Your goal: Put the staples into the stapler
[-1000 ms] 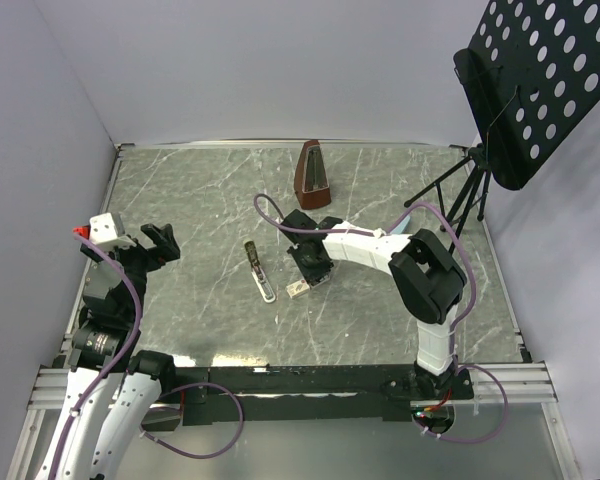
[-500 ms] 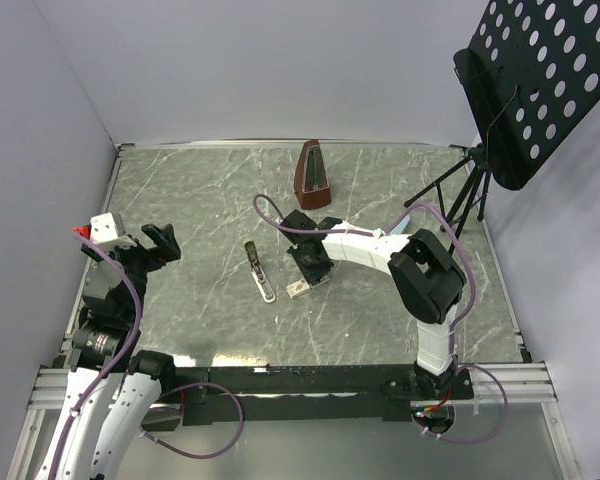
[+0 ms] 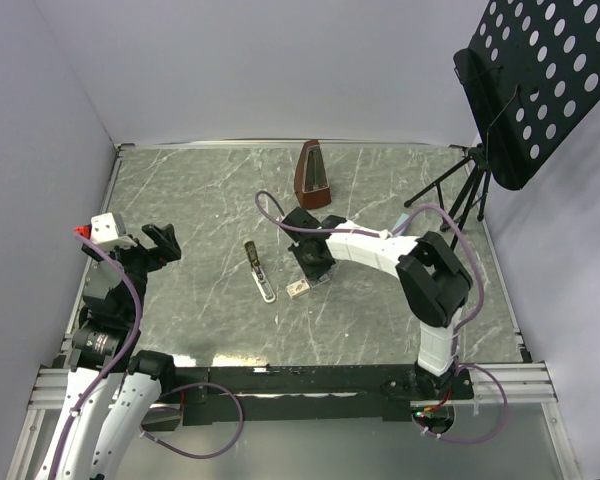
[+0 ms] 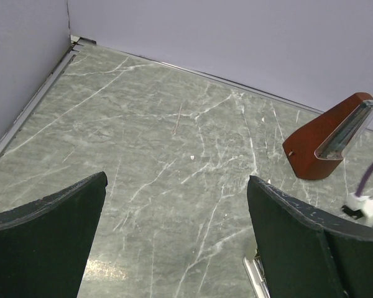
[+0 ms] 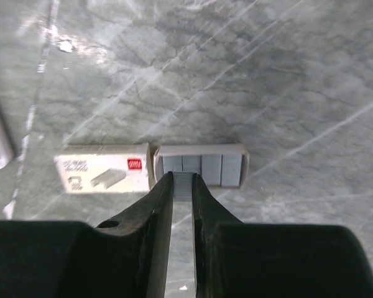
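1. Right gripper (image 3: 314,266) is low over mid-table. In the wrist view its fingers (image 5: 155,205) are almost together, clamped on a thin grey staple strip (image 5: 183,185) that runs up between them.
2. Staples box (image 3: 299,290) lies flat on the marble table (image 3: 200,190), just near of the right gripper and right of the stapler.
3. Wrist view shows the box in two parts set end to end: a cream sleeve (image 5: 102,174) with a red mark, and a tray (image 5: 202,164) holding grey staple rows. The held strip's tip sits at the tray's edge.
4. Stapler (image 3: 260,271) lies on the table, left of the box and apart from it; neither gripper touches it.
5. Left gripper (image 3: 161,241) hangs above the table's left side, well apart from the stapler, fingers (image 4: 46,245) spread wide with nothing between them.
6. Brown metronome (image 3: 312,169) stands upright at far centre. Black perforated music stand (image 3: 535,80) stands at far right.
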Robot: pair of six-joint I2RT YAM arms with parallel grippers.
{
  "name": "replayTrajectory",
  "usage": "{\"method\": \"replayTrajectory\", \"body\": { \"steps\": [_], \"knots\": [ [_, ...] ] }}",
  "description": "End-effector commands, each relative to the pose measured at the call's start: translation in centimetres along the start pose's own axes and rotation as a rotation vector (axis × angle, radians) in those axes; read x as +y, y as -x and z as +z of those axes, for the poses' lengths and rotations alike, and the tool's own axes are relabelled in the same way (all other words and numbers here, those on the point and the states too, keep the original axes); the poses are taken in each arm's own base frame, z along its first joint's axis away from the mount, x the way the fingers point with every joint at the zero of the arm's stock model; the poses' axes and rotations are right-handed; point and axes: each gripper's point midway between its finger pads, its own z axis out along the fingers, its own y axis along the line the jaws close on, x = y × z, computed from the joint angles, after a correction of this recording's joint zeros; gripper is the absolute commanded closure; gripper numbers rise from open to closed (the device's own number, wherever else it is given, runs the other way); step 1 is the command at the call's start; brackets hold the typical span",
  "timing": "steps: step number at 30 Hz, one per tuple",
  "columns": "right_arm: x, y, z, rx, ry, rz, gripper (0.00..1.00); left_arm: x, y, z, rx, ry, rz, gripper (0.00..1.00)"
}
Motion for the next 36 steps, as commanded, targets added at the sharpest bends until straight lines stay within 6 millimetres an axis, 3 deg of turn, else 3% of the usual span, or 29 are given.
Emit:
{"method": "replayTrajectory", "body": {
  "steps": [1,8,15,24,36],
  "knots": [
    [0.0,2.4,-4.5,-0.123,0.013,0.01,0.88,-0.4,0.7,0.1,-0.029,-0.015,-0.017,0.01],
    [1.1,3.9,-6.7,-0.205,0.048,0.045,0.88,-0.2,0.9,0.0,-0.035,-0.009,-0.023,0.01],
    [5.0,5.7,-7.2,-0.291,0.11,0.058,0.88,-0.2,1.2,-0.3,-0.048,-0.013,-0.031,0.01],
    [9.8,7.6,-6.4,-0.343,0.174,0.035,0.88,-0.1,1.7,-0.7,-0.068,-0.011,-0.04,0.01],
    [12.2,8.2,-3.8,-0.33,0.161,0.025,0.88,0.1,2.0,-1.0,-0.086,-0.004,-0.047,0.01]
  ]
}}
